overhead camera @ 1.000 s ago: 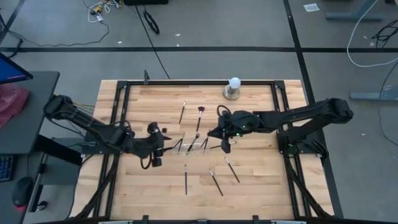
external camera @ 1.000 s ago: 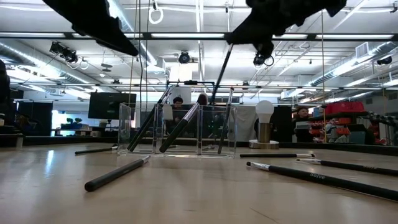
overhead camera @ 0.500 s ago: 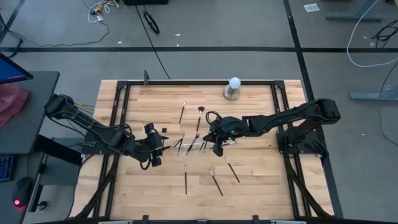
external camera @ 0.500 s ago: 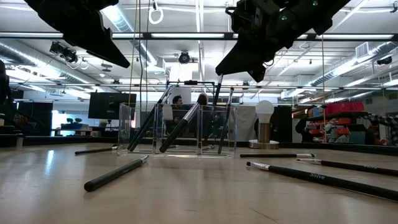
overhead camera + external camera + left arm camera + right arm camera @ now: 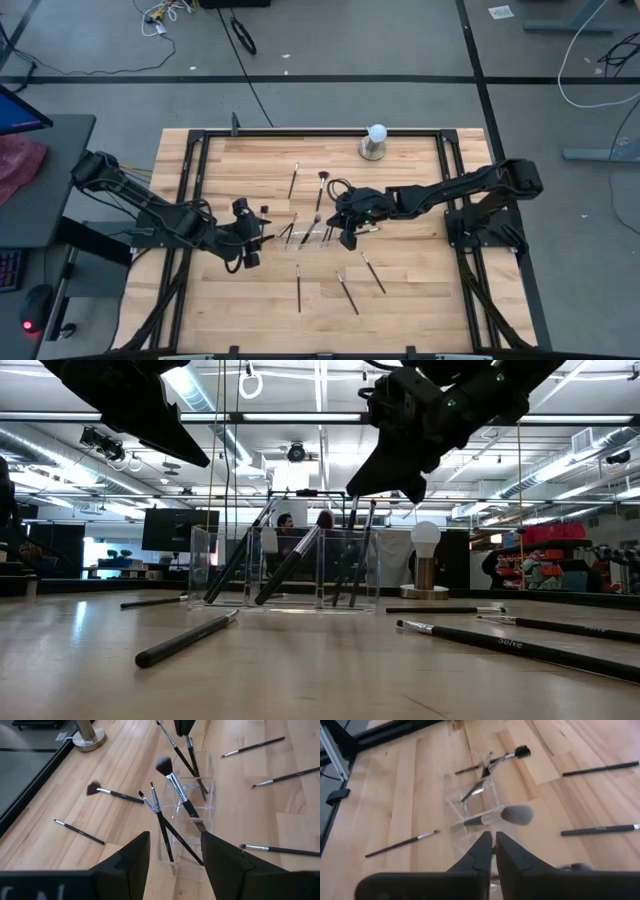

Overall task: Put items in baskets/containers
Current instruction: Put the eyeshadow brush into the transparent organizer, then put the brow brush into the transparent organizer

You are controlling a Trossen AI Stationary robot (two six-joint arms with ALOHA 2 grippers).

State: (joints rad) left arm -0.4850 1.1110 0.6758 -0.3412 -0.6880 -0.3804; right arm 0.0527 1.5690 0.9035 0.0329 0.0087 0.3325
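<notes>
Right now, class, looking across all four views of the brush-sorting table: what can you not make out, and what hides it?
- Whether the right gripper grips a brush: its own dark fingers hide the contact, right wrist view.
- Brush count in the clear tray: handles overlap, low view; too small in high view.
- Left gripper: only fingers show, cut off by the left wrist view's edge.
- Both arms: cropped at top, low view.

Brush heads bristle up out of the clear tray (image 5: 308,236), crowding its top, and the right claw (image 5: 346,240) hangs right over its near end. Loose brushes (image 5: 347,291) litter the front surface (image 5: 430,300); the left claw (image 5: 262,226) flanks the other end.
</notes>
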